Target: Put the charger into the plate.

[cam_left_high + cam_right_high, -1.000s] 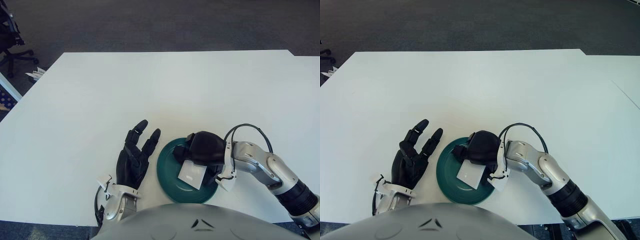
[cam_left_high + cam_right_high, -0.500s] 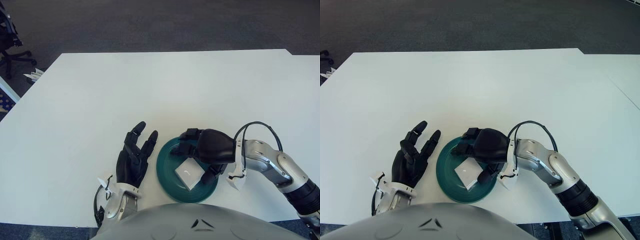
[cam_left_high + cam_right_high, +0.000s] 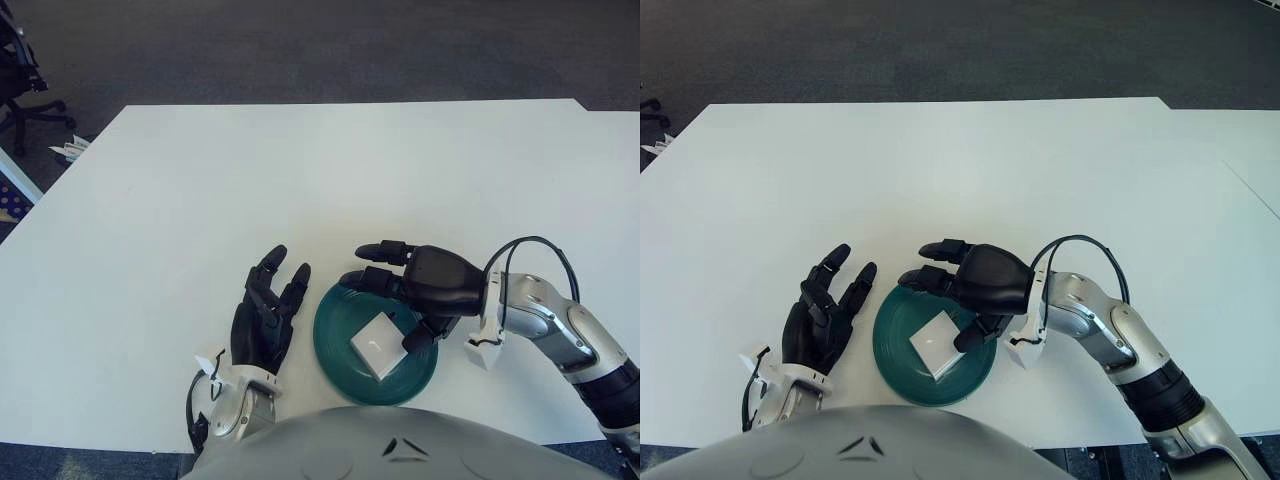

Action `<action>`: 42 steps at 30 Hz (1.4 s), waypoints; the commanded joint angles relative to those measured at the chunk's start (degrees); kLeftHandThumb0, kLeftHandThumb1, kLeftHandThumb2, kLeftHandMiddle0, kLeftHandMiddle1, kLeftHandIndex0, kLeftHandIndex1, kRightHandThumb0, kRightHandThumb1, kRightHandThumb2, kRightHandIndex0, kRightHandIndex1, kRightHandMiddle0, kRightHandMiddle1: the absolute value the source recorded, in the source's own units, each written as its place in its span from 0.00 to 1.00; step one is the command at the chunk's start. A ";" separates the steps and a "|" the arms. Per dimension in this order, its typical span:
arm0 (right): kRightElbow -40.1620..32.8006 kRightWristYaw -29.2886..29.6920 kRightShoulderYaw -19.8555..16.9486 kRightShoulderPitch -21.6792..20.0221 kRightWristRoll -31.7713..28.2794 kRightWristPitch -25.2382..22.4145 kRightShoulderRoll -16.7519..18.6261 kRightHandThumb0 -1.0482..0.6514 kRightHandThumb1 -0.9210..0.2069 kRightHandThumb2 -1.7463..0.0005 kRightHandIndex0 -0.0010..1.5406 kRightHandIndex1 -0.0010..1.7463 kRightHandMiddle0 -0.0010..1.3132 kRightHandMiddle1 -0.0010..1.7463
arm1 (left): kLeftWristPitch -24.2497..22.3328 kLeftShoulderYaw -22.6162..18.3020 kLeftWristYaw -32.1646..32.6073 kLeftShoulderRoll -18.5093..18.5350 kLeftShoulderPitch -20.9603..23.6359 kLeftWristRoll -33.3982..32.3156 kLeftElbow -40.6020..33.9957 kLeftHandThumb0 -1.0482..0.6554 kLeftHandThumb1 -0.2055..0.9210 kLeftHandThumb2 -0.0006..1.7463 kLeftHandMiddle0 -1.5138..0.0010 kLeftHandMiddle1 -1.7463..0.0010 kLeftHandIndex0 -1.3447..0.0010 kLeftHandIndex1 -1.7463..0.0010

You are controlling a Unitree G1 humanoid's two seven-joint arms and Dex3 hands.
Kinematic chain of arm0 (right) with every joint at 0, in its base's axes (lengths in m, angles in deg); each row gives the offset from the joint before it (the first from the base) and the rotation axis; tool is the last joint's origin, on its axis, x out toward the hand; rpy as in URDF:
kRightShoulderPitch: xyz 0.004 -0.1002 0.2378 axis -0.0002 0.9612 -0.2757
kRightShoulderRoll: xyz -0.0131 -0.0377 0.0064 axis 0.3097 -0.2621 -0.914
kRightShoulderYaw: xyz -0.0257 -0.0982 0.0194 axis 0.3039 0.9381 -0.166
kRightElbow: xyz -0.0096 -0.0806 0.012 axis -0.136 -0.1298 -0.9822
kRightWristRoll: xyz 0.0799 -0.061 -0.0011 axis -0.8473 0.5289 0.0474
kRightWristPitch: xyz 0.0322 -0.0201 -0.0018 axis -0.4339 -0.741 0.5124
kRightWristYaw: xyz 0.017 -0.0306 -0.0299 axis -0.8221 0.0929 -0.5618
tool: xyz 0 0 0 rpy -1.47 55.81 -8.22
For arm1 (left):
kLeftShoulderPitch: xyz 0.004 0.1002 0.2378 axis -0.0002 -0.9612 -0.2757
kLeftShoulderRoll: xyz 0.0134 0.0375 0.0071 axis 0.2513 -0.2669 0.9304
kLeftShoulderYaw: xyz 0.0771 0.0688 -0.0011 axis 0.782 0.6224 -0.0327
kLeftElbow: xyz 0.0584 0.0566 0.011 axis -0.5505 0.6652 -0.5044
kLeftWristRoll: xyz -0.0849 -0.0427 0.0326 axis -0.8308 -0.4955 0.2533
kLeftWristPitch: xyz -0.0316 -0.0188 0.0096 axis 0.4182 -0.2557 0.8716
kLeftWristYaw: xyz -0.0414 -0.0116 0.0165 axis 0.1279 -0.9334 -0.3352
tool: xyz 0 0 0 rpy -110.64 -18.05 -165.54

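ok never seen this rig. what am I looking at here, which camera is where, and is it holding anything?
It is a humanoid robot with two arms, each ending in a black three-finger hand. Both pictures come from a stereo camera on its head, looking down at a white table; they show the same scene from slightly different spots. The grey curve along the bottom edge is the robot's own body.

On the table sits a dark green plate, and a small white charger lies inside it. The right hand shows over the far right rim of the plate with its fingers spread, holding nothing; the charger lies free of it. The left hand shows just left of the plate, fingers open, idle.

So the charger is already in the plate.
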 commanded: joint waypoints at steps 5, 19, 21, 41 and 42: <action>-3.13 0.28 -10.81 7.67 -13.71 -8.53 1.33 0.01 0.00 0.42 0.17 0.02 0.00 0.25 | 9.37 0.57 -5.07 1.89 1.35 4.22 5.73 0.04 1.00 0.55 0.63 0.99 0.96 0.51; -7.04 11.19 -15.51 23.26 -28.24 -21.44 18.52 0.00 0.00 0.41 0.12 0.00 0.00 0.28 | 11.46 -1.36 -7.68 6.00 0.84 8.11 7.20 0.00 1.00 0.59 0.74 1.00 0.96 0.51; -10.74 13.21 -15.85 27.71 -31.94 -25.67 21.85 0.00 0.00 0.41 0.12 0.00 0.00 0.28 | 12.15 -1.58 -7.69 6.59 0.94 9.41 7.49 0.00 1.00 0.60 0.77 1.00 0.96 0.52; -12.65 24.02 -9.80 36.78 -33.61 -28.18 34.43 0.00 0.00 0.43 0.13 0.01 0.00 0.28 | 14.58 -3.51 -11.01 8.90 -0.55 7.64 8.74 0.00 1.00 0.61 0.90 1.00 1.00 0.64; -11.89 24.06 -9.14 37.38 -33.39 -27.28 34.70 0.00 0.00 0.43 0.13 0.01 0.00 0.28 | 15.03 -3.64 -11.20 8.89 -0.61 7.47 8.98 0.00 1.00 0.61 0.90 1.00 1.00 0.65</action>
